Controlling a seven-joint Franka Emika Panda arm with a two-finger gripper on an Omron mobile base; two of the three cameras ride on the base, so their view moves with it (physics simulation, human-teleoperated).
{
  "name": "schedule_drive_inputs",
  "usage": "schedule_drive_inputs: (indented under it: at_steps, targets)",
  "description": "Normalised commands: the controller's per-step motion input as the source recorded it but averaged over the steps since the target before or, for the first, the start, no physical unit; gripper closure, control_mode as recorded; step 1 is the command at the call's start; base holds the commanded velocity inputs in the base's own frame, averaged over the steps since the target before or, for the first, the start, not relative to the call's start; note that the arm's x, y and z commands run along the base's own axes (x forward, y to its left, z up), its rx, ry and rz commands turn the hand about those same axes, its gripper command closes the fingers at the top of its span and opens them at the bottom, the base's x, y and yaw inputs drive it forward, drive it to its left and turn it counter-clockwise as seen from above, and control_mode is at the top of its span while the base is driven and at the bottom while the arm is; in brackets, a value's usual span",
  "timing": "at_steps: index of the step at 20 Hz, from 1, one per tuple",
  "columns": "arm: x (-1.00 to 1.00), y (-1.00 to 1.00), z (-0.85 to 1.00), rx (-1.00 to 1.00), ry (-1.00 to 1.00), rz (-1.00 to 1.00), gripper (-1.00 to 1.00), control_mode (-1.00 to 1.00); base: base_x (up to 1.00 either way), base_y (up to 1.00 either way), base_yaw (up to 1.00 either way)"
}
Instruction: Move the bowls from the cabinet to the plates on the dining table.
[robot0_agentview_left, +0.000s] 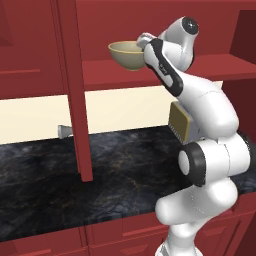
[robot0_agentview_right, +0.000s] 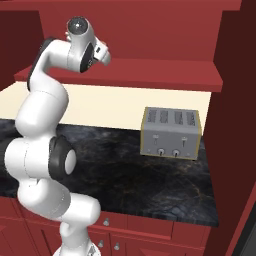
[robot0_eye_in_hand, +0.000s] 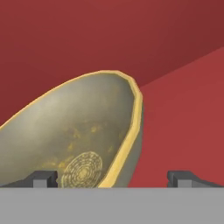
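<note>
Straddling olive-tan bowl (robot0_eye_in_hand: 78, 140) rim, fingers (robot0_eye_in_hand: 43, 178) wide apart, seemingly untouched, red shelf (robot0_eye_in_hand: 183, 113) beside.

Open cabinet door (robot0_agentview_left: 75, 100) edge stands left of olive bowl (robot0_agentview_left: 127, 54), blocking that side. Bowl rim (robot0_eye_in_hand: 127, 131) sits between spread gripper (robot0_eye_in_hand: 111, 178) tips. Red shelf (robot0_eye_in_hand: 183, 122) open beside bowl. Toaster (robot0_agentview_right: 171, 133) below on counter (robot0_agentview_right: 150, 185), well apart.

Cream wall (robot0_agentview_left: 40, 117), black marble counter (robot0_agentview_right: 150, 185) (gold veins), toaster (robot0_agentview_right: 171, 133).
</note>
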Motion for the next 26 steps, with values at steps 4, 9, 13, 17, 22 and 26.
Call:
schedule_drive_inputs:
  at_steps: [4,9,13,17,22,26]
  targets:
    - [0.37,0.08,-0.04,0.0,0.13,0.0,-1.0,-1.0,0.0,0.0,0.0]
    - [0.11,0.01,0.0,0.0,0.04,0.0,1.0,-1.0,0.0,0.0,0.0]
    - [-0.03,-0.02,0.07,0.0,-0.01,0.0,1.0,-1.0,0.0,0.0,0.0]
    - [-0.34,-0.14,0.36,0.0,-0.01,0.0,1.0,-1.0,0.0,0.0,0.0]
    - [-0.71,-0.21,0.32,0.01,-0.07,0.0,1.0,-1.0,0.0,0.0,0.0]
    - [-0.86,-0.2,0.08,0.0,-0.08,0.0,1.0,-1.0,0.0,0.0,0.0]
